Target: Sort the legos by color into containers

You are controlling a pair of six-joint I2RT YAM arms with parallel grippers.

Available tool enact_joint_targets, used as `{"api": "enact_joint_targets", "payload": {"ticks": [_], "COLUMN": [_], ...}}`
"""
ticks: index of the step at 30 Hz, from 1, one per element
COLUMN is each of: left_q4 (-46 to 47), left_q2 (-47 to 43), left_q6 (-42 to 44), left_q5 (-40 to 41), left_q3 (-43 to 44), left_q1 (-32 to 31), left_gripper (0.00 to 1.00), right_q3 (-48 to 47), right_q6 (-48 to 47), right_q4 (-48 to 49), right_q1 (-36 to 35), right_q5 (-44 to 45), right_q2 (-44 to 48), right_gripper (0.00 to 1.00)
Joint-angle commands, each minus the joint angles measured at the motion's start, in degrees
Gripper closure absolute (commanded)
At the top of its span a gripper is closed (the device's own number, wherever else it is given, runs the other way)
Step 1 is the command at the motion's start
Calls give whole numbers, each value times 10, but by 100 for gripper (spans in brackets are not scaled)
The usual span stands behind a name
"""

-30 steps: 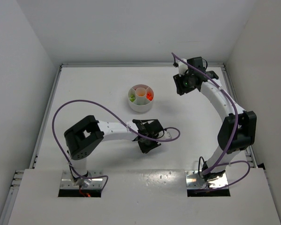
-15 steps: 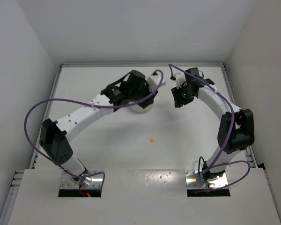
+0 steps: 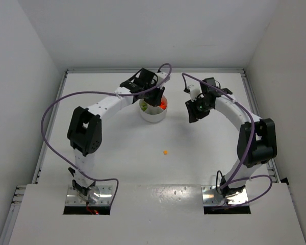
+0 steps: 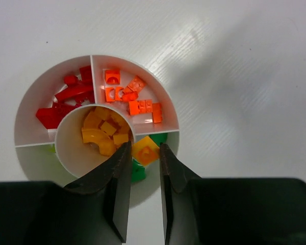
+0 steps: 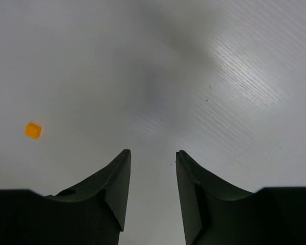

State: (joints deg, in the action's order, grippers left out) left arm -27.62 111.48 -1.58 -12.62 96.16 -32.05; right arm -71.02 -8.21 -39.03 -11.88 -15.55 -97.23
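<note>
Above the white table point(image 4: 234, 61), the left gripper point(image 4: 143, 146) is pinching an orange brick point(image 4: 145, 152) over the dish point(image 4: 154, 71), likely needing a release aligned with the matching compartment. The right gripper point(image 5: 152, 153) is hanging part-open, empty.

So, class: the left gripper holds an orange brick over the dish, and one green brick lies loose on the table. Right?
Not quite. The loose brick on the table is orange, not green; the top external view shows it. The left gripper does hold an orange brick over the dish.

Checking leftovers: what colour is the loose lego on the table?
Orange lego; right wrist view.
</note>
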Motion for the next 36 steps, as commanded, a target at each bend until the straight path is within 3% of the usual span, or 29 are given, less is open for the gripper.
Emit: {"api": "enact_joint_targets", "payload": {"ticks": [1,7,12,24,27,30,36], "left_q4": [13,13,13,8,2,-9,-9], "left_q2": [-5,17,22,33,38,44,44], "left_q6": [-21,-21,-21,-16,-16,-16,-26], "left_q5": [-24,-24,-18,-13,-7,-7,-20], "left_q3": [57,70,70,70,70,70,70], "left_q1": [14,25,30,47,52,52,68], "left_gripper": [85,85,78,77,70,52,43], "right_q3": [6,12,12,0,-5,-5,-5], "right_q6": [-8,-8,-14,-68,-73,-73,-80], "right_q4": [4,4,4,-19,-19,-19,-19], "right_q1": [-4,-4,-4,-35,-51,-65,-99], "right_q5": [-15,-15,-29,-35,-21,-14,8], "right_q2": [24,29,24,24,19,13,13], "right_gripper": [59,59,59,59,59,59,58]}}
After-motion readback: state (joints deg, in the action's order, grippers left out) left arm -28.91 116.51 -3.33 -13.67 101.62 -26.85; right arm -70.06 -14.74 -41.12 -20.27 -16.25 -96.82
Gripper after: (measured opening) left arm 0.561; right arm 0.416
